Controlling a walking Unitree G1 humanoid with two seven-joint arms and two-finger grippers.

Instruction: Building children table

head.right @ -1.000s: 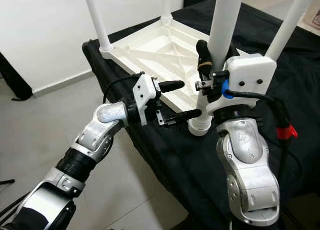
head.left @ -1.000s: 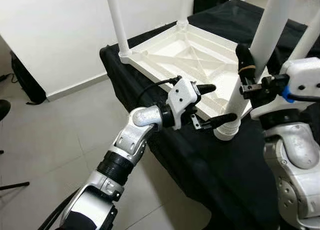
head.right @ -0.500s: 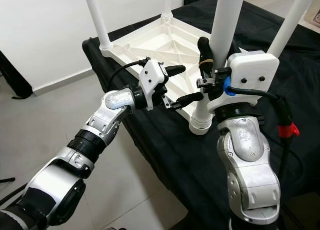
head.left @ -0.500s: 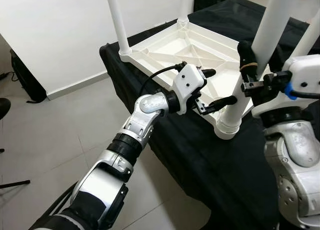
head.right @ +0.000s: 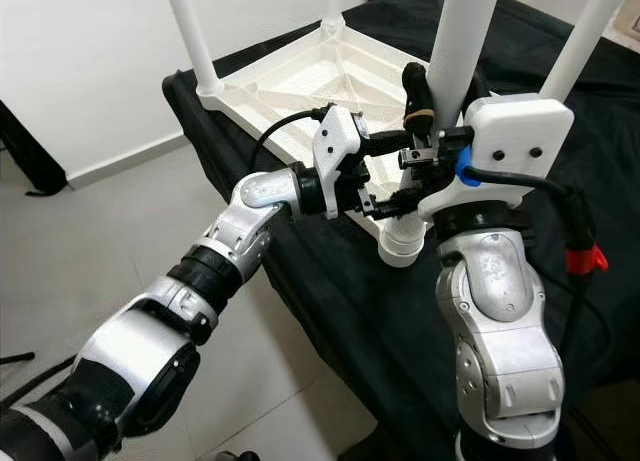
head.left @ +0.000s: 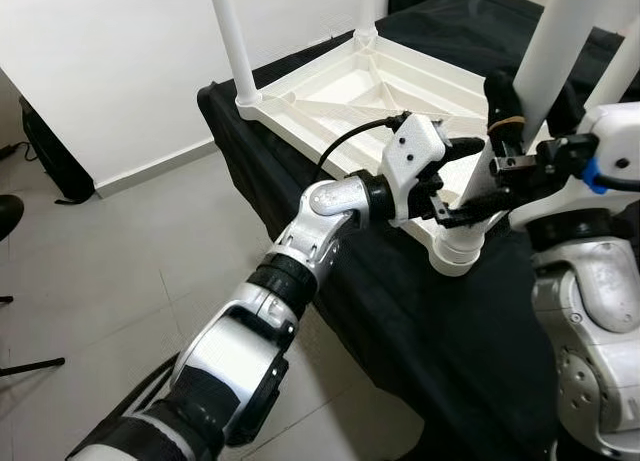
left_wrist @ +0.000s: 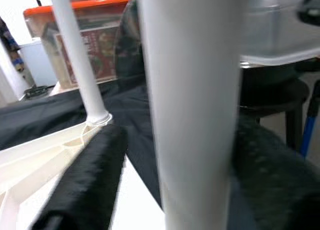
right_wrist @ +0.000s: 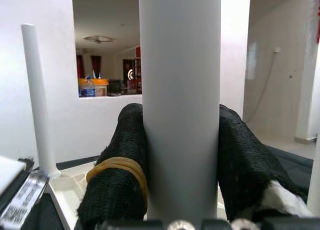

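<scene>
White table leg [head.left: 545, 71] stands in the upturned tabletop [head.left: 360, 91]; right hand [head.right: 432, 116] pinches it upright, left hand [head.left: 470, 176] spread around its base.

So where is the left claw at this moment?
In the eye views, the left claw reaches across to the near corner table leg, fingers astride it, just below the right claw gripping that same leg.

- Table top [head.left: 350, 86]: white moulded plastic, smooth, ribbed.
- Leg [right_wrist: 179, 105]: smooth white plastic, slight sheen.
- Cloth [head.left: 400, 321]: matt black fabric.
- Fingers [right_wrist: 117, 182]: rough black woven covering.
- Arms [head.right: 495, 311]: glossy silver.
</scene>
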